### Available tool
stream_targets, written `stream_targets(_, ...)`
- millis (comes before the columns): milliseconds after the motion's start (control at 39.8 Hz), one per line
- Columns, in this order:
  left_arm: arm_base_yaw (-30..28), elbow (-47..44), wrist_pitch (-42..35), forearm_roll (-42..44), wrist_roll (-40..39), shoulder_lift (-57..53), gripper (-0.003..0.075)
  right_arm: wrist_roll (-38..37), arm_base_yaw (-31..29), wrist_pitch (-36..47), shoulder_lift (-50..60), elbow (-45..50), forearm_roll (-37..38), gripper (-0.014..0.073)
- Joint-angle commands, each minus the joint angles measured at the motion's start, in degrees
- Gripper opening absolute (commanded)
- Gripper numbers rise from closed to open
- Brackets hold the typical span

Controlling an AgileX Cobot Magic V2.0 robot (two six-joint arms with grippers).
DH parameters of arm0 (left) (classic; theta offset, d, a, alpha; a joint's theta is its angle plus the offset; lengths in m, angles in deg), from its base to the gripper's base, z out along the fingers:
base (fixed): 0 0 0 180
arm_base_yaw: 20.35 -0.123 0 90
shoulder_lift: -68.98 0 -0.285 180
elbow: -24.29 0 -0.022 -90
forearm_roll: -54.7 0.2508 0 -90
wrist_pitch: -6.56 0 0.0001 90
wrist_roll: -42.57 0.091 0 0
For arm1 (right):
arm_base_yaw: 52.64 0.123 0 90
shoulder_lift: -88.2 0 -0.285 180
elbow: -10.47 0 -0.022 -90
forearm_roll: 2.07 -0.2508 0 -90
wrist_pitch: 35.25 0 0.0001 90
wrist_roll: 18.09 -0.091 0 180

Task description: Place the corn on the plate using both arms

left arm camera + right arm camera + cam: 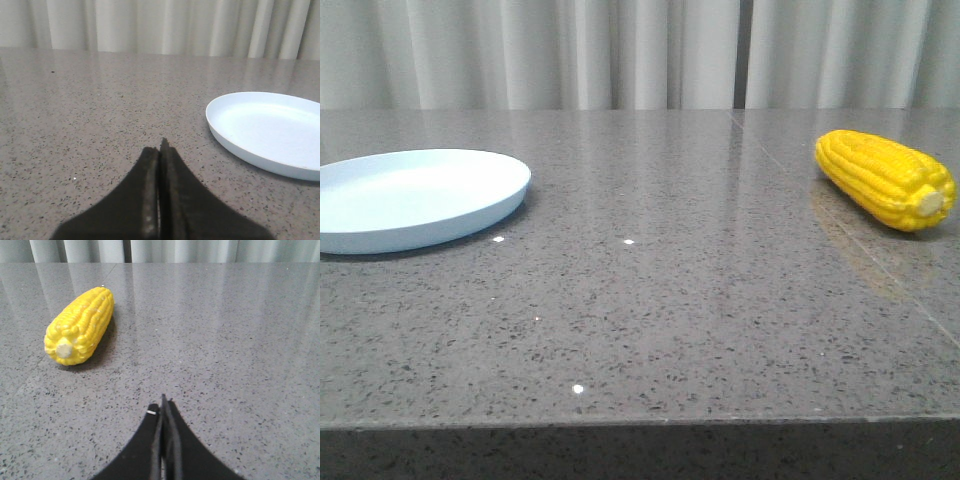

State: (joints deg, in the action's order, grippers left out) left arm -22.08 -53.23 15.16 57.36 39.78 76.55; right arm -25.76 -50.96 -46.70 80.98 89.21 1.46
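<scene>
The yellow corn (885, 180) lies on its side at the right of the grey table, its pale stub end toward the front; it shows too in the right wrist view as the corn (80, 325). The pale blue plate (415, 195) sits at the far left with nothing on it, also seen in the left wrist view as the plate (270, 132). My left gripper (160, 150) is shut with nothing in it, apart from the plate. My right gripper (162, 407) is shut and holds nothing, some way short of the corn. Neither arm shows in the front view.
The speckled grey stone table (650, 300) has its front edge near the bottom of the front view. Pale curtains (620, 50) hang behind the table's far edge.
</scene>
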Motion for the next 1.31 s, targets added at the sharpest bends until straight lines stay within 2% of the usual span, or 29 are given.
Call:
stream_targets(0,0.04,-0.26,-4.65,-0.42,-0.02,-1.19,-0.002,0.35,-0.34,4.35,0.99,-0.26,0.6,-0.0069)
stream_targets(955,0.04,-0.26,-5.04,0.79,-0.02,-1.19,-0.002,0.35,-0.34,4.86,0.99,-0.31,0.6,-0.0069)
stream_targets(1081,0.04,-0.26,-9.59,1.05,-0.02,-1.19,-0.002,0.35,-0.34,9.94,0.99,-0.31,0.6,-0.0069)
stream_targets(1231,0.04,0.37,-23.91,1.05,-0.25,-1.19,-0.002,0.35,-0.29,17.01,0.99,-2.33,0.6,-0.0069)
stream_targets(1282,0.04,1.62,-25.05,1.05,-0.25,-1.19,-0.002,0.35,-0.29,16.61,0.99,-4.59,0.6,-0.0069)
